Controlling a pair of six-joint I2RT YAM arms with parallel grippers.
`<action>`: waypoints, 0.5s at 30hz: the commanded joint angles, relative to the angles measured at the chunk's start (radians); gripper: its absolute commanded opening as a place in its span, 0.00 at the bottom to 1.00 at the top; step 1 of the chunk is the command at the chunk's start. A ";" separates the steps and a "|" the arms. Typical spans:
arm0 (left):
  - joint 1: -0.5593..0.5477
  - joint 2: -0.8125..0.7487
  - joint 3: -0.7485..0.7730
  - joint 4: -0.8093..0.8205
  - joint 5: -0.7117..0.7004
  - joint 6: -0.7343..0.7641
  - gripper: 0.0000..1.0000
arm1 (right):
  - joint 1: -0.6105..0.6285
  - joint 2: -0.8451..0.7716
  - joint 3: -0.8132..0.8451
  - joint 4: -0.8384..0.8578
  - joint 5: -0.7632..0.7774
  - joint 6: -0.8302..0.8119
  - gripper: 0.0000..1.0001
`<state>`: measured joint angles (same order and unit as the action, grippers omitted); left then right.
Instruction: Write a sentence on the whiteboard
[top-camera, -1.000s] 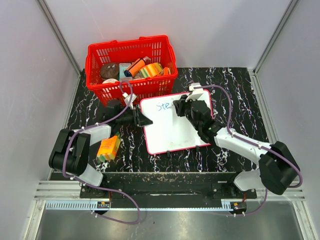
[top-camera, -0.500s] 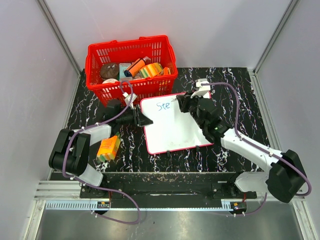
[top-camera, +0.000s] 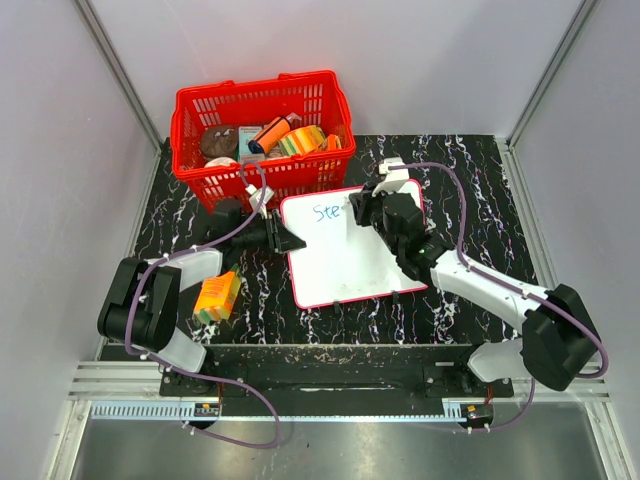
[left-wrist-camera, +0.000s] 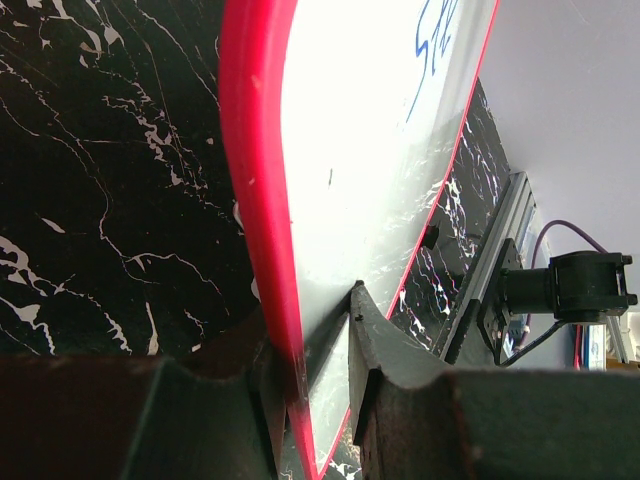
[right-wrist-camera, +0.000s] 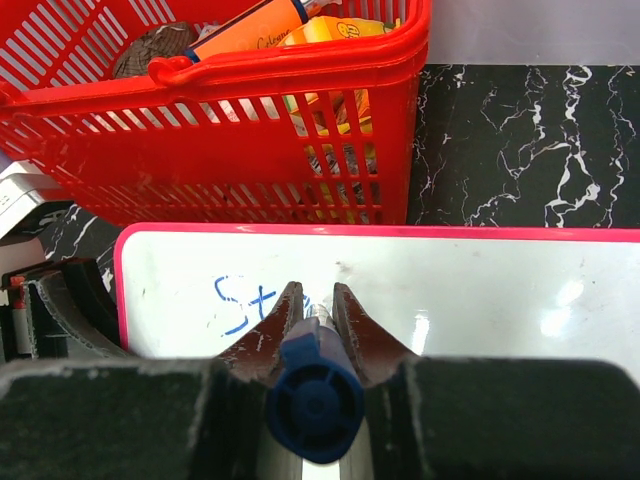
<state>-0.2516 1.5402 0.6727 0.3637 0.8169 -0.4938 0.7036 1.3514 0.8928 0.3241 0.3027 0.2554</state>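
Observation:
The whiteboard (top-camera: 345, 250), white with a thin red frame, is held tilted up over the black marbled table. Blue letters "Ste" (top-camera: 327, 211) stand near its top left corner; they also show in the right wrist view (right-wrist-camera: 250, 302) and the left wrist view (left-wrist-camera: 438, 42). My left gripper (top-camera: 292, 241) is shut on the board's left edge (left-wrist-camera: 262, 250), one finger on each face. My right gripper (top-camera: 360, 208) is shut on a blue marker (right-wrist-camera: 312, 395), tip down at the board just right of the letters.
A red basket (top-camera: 262, 135) with several packets and rolls stands just behind the board. An orange and yellow box (top-camera: 217, 296) lies on the table left of the board. Grey walls close in the table on three sides.
My right gripper moved slightly to the right and came back beside the letters. The writing still reads "Ste". The left gripper and the board have not moved.

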 joint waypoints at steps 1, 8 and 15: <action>-0.037 0.038 -0.005 -0.081 -0.163 0.152 0.00 | -0.009 0.005 0.032 0.046 0.042 -0.015 0.00; -0.037 0.037 -0.005 -0.083 -0.163 0.152 0.00 | -0.009 0.022 0.040 0.055 0.047 -0.012 0.00; -0.037 0.038 -0.004 -0.083 -0.163 0.152 0.00 | -0.009 0.037 0.035 0.070 0.042 -0.007 0.00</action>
<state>-0.2520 1.5402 0.6731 0.3614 0.8154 -0.4938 0.7036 1.3766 0.8928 0.3397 0.3241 0.2546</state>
